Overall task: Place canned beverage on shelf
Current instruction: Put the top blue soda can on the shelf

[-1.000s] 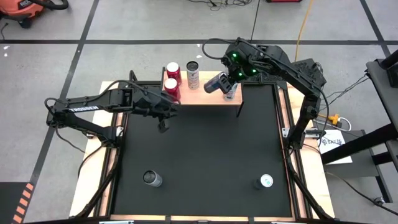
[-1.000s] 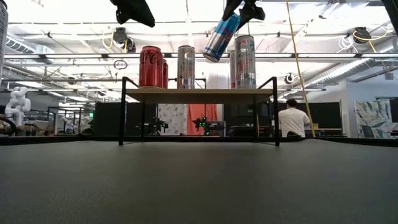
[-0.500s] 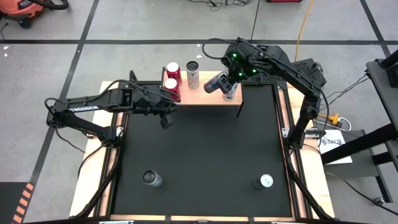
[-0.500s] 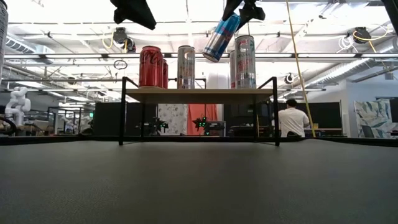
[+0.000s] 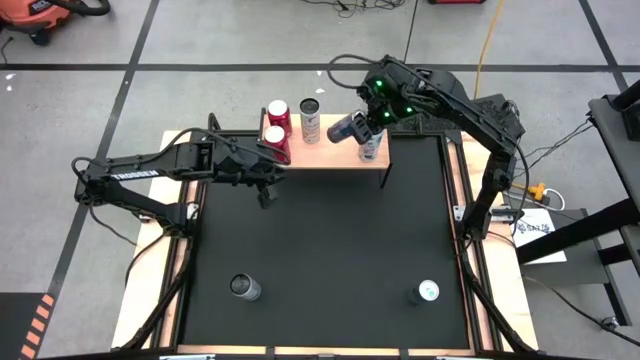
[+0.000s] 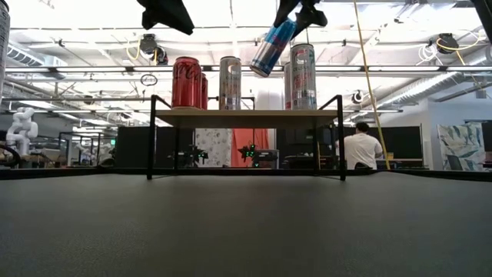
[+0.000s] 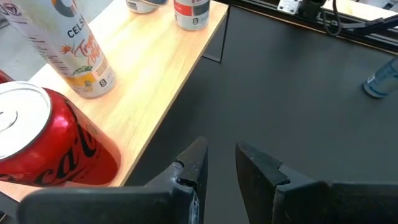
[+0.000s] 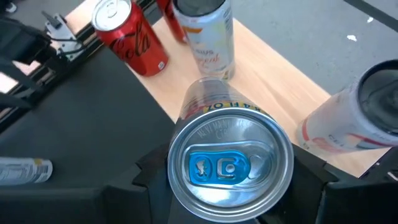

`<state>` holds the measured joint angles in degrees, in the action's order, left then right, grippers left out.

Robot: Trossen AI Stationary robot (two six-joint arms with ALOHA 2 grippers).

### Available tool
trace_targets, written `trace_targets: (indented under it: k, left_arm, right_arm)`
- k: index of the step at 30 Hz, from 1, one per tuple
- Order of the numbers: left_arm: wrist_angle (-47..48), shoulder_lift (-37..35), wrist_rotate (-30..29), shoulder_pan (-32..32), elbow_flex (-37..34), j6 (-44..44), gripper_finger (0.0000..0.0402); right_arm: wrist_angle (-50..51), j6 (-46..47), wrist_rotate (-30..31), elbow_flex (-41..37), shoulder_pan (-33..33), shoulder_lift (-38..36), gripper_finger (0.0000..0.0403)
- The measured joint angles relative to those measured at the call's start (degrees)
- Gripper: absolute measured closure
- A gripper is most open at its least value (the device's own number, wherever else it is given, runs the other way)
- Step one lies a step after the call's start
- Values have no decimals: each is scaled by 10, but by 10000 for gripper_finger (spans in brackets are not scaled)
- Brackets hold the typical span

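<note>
the right gripper (image 5: 352, 127), clamped on the tilted blue can (image 6: 270, 45), has slid a bit toward upper left over the shelf (image 5: 345, 153). setting down looks close. the left gripper (image 5: 264, 195) is slightly open and holds nothing.

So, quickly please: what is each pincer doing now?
Left pincer: slightly open, holding nothing.
Right pincer: holding a blue can, tilted above the shelf.
</note>
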<state>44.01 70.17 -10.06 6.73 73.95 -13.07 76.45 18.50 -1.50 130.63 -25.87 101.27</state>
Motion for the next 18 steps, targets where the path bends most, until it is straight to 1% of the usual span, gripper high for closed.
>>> trace_targets:
  k: [10, 12, 18]
  left_arm:
    - [3, 7, -7, 0, 0, -2, 320]
    - [0, 8, -1, 0, 0, -1, 320]
    - [-5, 11, 103, -1, 0, 16, 320]
  right_arm:
    - [23, -1, -1, 0, 4, 0, 206]
    - [21, -1, 0, 0, 4, 0, 206]
    - [23, -1, 0, 0, 4, 0, 205]
